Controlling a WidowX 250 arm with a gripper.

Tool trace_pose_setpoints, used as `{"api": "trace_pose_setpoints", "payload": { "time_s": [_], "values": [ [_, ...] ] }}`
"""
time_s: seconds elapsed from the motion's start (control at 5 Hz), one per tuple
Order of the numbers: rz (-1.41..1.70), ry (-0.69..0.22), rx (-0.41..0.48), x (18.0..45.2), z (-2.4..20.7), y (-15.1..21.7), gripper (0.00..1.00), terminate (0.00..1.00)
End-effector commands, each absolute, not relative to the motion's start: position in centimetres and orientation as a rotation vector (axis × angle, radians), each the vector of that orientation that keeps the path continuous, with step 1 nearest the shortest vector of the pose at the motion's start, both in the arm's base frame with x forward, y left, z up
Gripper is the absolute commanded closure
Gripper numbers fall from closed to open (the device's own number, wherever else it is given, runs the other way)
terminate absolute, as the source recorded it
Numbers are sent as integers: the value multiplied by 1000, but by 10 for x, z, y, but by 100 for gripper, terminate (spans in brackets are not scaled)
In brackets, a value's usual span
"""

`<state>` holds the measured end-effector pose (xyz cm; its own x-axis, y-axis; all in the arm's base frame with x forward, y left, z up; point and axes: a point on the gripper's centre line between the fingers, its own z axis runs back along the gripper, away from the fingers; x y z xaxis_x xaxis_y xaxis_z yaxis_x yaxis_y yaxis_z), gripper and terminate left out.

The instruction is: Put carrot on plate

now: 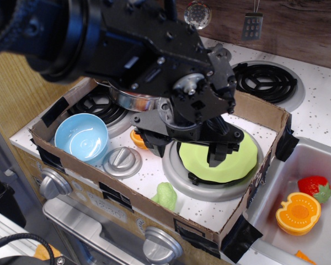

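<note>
The lime-green plate (pixel 237 160) lies on the front right burner disc inside the cardboard tray. My gripper (pixel 187 157) hangs just above the plate's left part with its black fingers (pixel 217 153) spread wide, open and empty. A small orange piece (pixel 137 138), which looks like the carrot, lies on the stove top just left of the left finger. Most of it is hidden behind that finger, and it is off the plate.
A light blue bowl (pixel 81 138) stands at the tray's left. A steel pot (pixel 129 98) sits behind, under my arm. A silver stove knob and a green toy (pixel 165 194) lie near the front cardboard wall (pixel 209 223). The sink at right holds a strawberry (pixel 314 187) and an orange pumpkin half (pixel 298 212).
</note>
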<state>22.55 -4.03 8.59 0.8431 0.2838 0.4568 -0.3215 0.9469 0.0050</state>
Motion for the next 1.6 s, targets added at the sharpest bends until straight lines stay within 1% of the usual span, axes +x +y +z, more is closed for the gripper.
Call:
{"api": "trace_pose_setpoints", "payload": {
  "time_s": [0.0,0.4,0.6,0.8,1.0,1.2,1.4],
  "values": [
    [320,-469,83,225,86,-40,0,0],
    [10,-499,88,248,119,-5,0,0],
    [-151,-540,102,259,128,6,0,0],
    [-367,-606,94,271,132,15,0,0],
    [-624,-651,79,288,138,25,0,0],
    [-816,-686,40,310,131,39,0,0],
    [-958,-743,109,326,129,50,0,0]
  ]
}}
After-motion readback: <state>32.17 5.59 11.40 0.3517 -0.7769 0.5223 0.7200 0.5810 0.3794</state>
